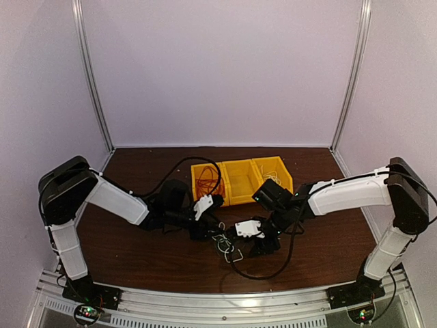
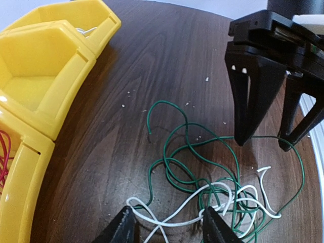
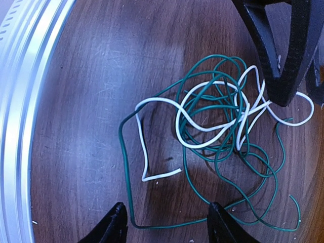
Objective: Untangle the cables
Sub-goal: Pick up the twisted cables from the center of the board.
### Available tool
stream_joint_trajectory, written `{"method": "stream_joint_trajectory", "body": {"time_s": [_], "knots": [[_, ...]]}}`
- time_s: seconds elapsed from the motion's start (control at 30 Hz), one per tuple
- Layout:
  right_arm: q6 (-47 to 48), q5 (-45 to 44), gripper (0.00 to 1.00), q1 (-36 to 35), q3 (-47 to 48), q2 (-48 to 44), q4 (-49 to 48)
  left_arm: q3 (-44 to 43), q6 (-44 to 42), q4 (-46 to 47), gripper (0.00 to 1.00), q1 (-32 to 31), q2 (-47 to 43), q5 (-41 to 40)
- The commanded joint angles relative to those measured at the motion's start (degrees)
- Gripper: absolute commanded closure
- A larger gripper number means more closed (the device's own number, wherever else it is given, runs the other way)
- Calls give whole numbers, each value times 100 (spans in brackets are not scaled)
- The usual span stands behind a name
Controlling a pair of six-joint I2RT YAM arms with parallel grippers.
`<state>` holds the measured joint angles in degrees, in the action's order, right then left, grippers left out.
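The cables (image 1: 227, 244) are a loose tangle of one thin green wire (image 3: 125, 167) and one white wire (image 3: 145, 155), lying on the dark wooden table between the two arms. My left gripper (image 2: 169, 228) is open and low over the tangle. A white loop (image 2: 187, 202) lies on the table between its fingertips, unclamped. My right gripper (image 3: 167, 225) is open too, with a straight run of green wire crossing the gap between its tips. From opposite sides the two grippers face each other across the knot: left (image 1: 213, 231), right (image 1: 246, 240).
Three joined yellow bins (image 1: 239, 179) stand just behind the tangle, and the left one holds red-orange wire (image 1: 207, 181). An aluminium rail (image 3: 20, 101) runs along the near table edge. A thick black arm cable (image 1: 263, 273) loops above the table by the right arm.
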<state>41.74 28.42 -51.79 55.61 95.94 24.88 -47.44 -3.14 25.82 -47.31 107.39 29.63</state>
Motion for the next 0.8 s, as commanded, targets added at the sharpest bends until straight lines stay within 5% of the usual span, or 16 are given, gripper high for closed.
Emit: {"method": "stream_joint_trajectory", "body": {"time_s": [0.0, 0.3, 0.6, 0.77], "knots": [[-35, 9, 45, -42, -68, 143, -122, 15, -292, 69, 49, -14, -39, 386], [-148, 56, 51, -42, -16, 347, -307, 128, -338, -183, 45, -15, -223, 444], [-236, -171, 95, -42, -32, 368, -481, 560, -303, -564, 43, -15, -821, -4], [-232, -295, 100, -42, -24, 370, -460, 360, -315, -924, 45, -15, -620, 101]]}}
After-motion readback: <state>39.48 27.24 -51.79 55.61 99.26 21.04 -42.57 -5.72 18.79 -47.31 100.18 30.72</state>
